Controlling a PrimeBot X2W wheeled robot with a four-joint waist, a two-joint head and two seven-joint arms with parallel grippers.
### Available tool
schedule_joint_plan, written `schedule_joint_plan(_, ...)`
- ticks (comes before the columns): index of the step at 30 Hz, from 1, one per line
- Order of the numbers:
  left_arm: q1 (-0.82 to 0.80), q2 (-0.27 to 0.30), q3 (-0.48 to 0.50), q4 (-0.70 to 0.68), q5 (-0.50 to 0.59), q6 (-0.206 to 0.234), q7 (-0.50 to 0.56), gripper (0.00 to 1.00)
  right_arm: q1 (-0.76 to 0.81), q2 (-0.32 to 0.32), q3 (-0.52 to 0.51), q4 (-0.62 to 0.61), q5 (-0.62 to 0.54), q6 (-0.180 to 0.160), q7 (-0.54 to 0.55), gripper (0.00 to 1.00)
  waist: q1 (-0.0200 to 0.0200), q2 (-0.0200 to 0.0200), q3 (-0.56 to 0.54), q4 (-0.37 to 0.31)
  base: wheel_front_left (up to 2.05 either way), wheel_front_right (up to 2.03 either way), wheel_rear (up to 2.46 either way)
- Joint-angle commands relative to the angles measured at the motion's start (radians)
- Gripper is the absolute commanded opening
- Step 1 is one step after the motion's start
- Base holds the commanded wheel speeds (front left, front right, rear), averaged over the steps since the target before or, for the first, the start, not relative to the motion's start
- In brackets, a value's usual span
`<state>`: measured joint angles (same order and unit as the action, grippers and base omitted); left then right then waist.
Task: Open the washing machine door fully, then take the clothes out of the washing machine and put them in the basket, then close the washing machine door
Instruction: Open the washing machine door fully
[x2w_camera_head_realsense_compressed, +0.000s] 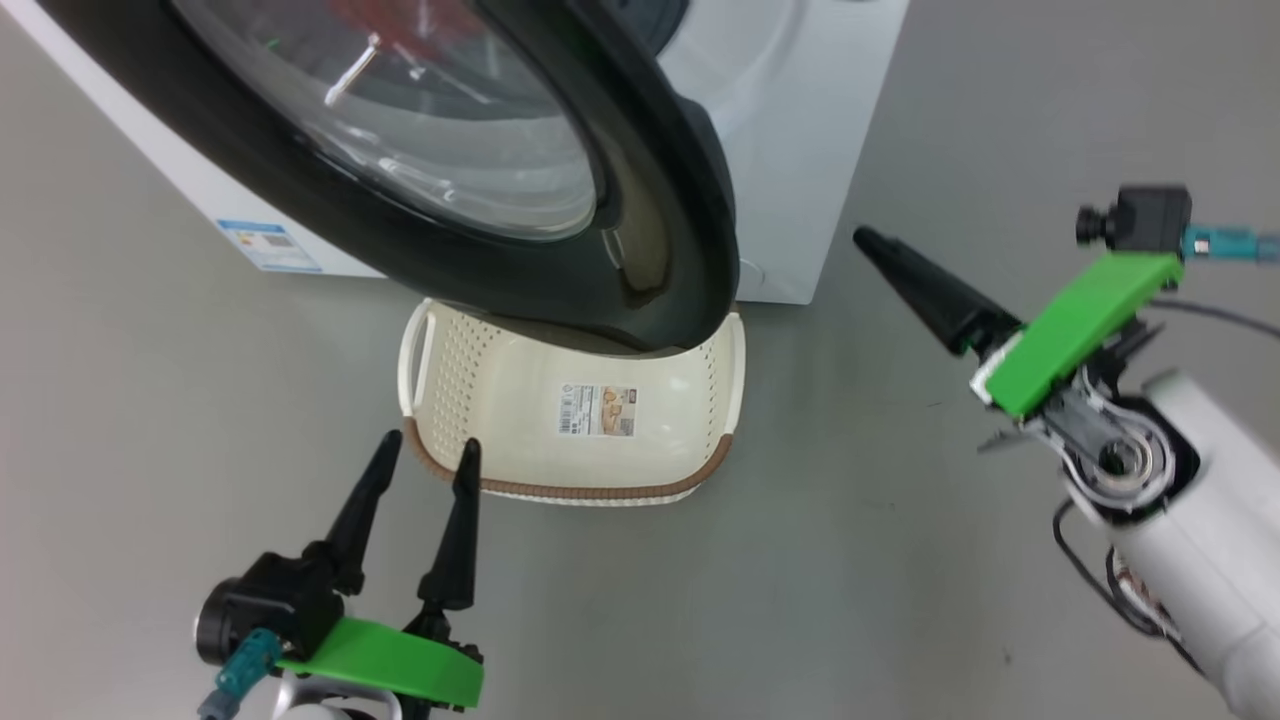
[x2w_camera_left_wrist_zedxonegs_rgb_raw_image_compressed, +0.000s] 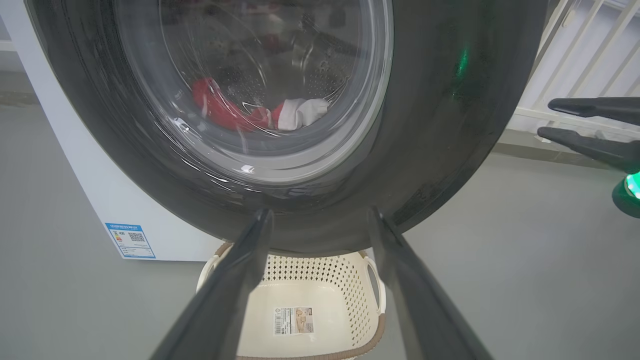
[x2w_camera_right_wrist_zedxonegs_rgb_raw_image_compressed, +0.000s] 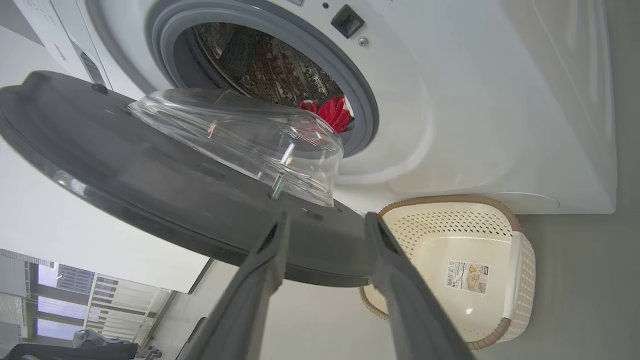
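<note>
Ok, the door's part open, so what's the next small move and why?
Probably swing the washing machine door wider with the open right gripper: the door stands only partly open, hanging over the basket, and the clothes lie in the drum.

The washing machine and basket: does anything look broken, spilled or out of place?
Nothing looks broken or spilled. The door is swung open and reaches over the far edge of the empty basket, which sits upright on the floor. The clothes lie inside the drum.

Left end effector (x2w_camera_head_realsense_compressed: 430, 441), right end effector (x2w_camera_left_wrist_zedxonegs_rgb_raw_image_compressed: 545, 118) splayed.
</note>
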<state>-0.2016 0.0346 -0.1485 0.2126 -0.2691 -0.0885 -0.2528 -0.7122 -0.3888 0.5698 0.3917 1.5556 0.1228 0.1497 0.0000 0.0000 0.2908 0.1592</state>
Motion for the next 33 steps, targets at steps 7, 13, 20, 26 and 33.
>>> schedule_joint_plan(7,0.019,0.016,0.065,-0.016,0.023,-0.009,-0.009,1.0,0.161,-0.032,-0.016,-0.059,0.005,0.008,-0.096,1.0,0.0,0.0,-0.029,-0.032,0.0,0.0,0.0)
schedule_joint_plan(13,0.028,0.016,0.078,-0.016,0.029,-0.012,-0.009,1.0,0.257,-0.022,-0.027,-0.087,0.012,0.008,-0.163,1.0,0.0,0.0,-0.043,-0.045,0.0,0.0,0.0)
schedule_joint_plan(20,0.039,0.016,0.082,-0.013,0.035,-0.015,-0.009,1.0,0.344,-0.002,-0.026,-0.103,0.006,0.008,-0.234,1.0,0.0,0.0,-0.058,-0.052,0.0,0.0,0.0)
schedule_joint_plan(26,0.045,0.016,0.087,-0.012,0.037,-0.013,-0.009,1.0,0.405,0.017,-0.017,-0.092,-0.009,0.008,-0.294,1.0,0.0,0.0,-0.065,-0.056,0.0,0.0,0.0)
schedule_joint_plan(33,0.051,0.016,0.095,-0.012,0.039,-0.014,-0.009,1.0,0.442,0.029,-0.01,-0.068,-0.065,0.008,-0.381,1.0,0.0,0.0,-0.066,-0.062,0.0,0.0,0.0)
